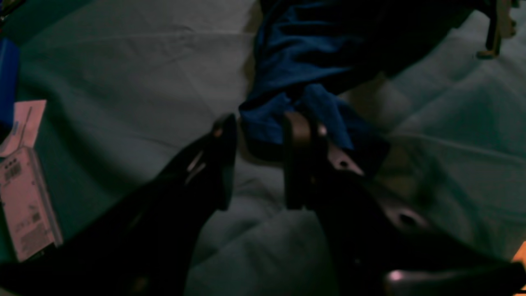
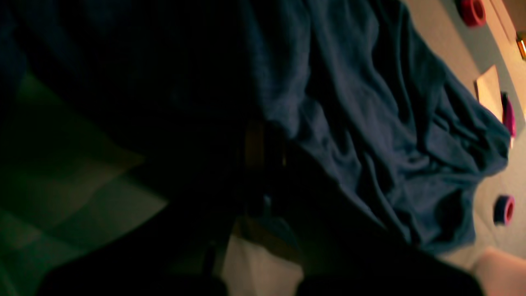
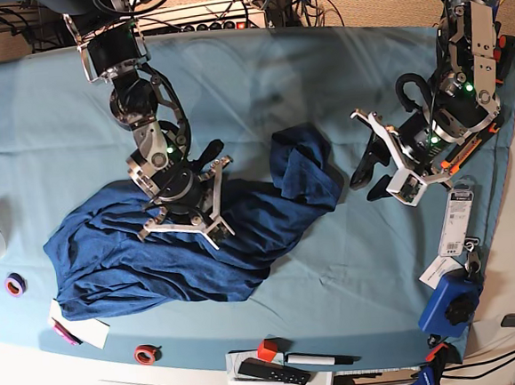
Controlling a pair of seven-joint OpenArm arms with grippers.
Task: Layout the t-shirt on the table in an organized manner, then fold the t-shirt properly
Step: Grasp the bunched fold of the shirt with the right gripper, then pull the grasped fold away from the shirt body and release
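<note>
The t-shirt point(image 3: 189, 233) is still a rumpled heap at centre-left of the table point(image 3: 352, 265), so it's the layout step: right gripper point(image 3: 208, 216) looks clamped on the fabric mid-heap, left gripper point(image 3: 370, 176) hangs unclenched and empty at right, probably needing to grab the nearby bunched edge next.
</note>
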